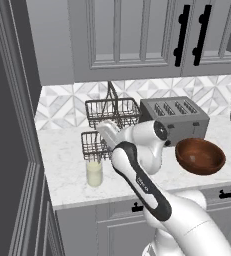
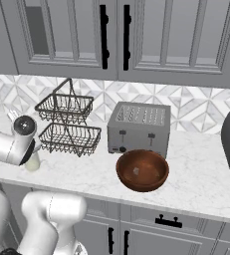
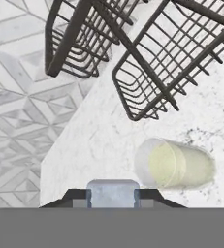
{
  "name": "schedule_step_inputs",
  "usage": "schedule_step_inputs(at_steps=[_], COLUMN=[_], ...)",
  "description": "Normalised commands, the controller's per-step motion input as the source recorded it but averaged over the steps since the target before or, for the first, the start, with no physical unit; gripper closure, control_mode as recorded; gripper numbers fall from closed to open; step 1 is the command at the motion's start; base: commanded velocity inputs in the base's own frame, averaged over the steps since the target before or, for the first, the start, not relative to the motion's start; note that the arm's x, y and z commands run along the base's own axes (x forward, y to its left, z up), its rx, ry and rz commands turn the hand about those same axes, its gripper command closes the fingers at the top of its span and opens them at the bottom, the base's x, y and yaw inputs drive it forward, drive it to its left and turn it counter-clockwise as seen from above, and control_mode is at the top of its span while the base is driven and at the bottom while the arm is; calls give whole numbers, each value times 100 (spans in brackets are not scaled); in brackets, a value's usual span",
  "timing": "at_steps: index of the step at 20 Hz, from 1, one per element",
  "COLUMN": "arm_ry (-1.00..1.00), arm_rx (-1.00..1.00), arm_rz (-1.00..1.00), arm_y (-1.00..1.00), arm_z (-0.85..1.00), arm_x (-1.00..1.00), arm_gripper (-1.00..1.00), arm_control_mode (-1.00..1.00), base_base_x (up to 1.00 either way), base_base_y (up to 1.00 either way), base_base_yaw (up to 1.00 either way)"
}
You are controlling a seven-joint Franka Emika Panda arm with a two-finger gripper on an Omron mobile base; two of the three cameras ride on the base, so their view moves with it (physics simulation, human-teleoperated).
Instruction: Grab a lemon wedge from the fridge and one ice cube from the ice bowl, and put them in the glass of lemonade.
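Observation:
In the hand view my gripper (image 3: 112,197) is shut on a pale, frosted ice cube (image 3: 112,190) held between its dark fingertips (image 3: 77,196). The glass of lemonade (image 3: 175,165) stands on the marble counter just to the right of the cube and a little beyond it. The same glass (image 1: 94,172) sits near the counter's front left, with my hand (image 1: 106,132) above and behind it. My forearm half hides the glass (image 2: 33,162) in the right base view. The reddish-brown ice bowl (image 1: 200,156) (image 2: 142,170) rests in front of the toaster. The lemon wedge is out of view.
A two-tier black wire basket (image 1: 110,116) (image 2: 66,122) (image 3: 171,68) stands right behind the glass. A steel toaster (image 1: 174,118) (image 2: 139,128) is beside it. A tall dark grey panel (image 1: 7,130) closes the counter's left end. Grey cupboards (image 2: 111,35) hang above.

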Motion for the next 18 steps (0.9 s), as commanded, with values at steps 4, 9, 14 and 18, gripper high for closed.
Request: schedule_step_inputs(at_steps=[4, 9, 14, 18], arm_ry=[15, 14, 7, 2], arm_rx=[9, 1, -1, -3], arm_rz=[8, 5, 2, 4], arm_y=[19, 24, 14, 6], arm_z=[-1, -22, -36, -34], arm_x=[9, 32, 32, 16], arm_gripper=[100, 100, 100, 100], arm_control_mode=[-100, -100, -100, -100], base_base_x=[0, 0, 0, 0], base_base_y=[0, 0, 0, 0], base_base_yaw=[0, 0, 0, 0])
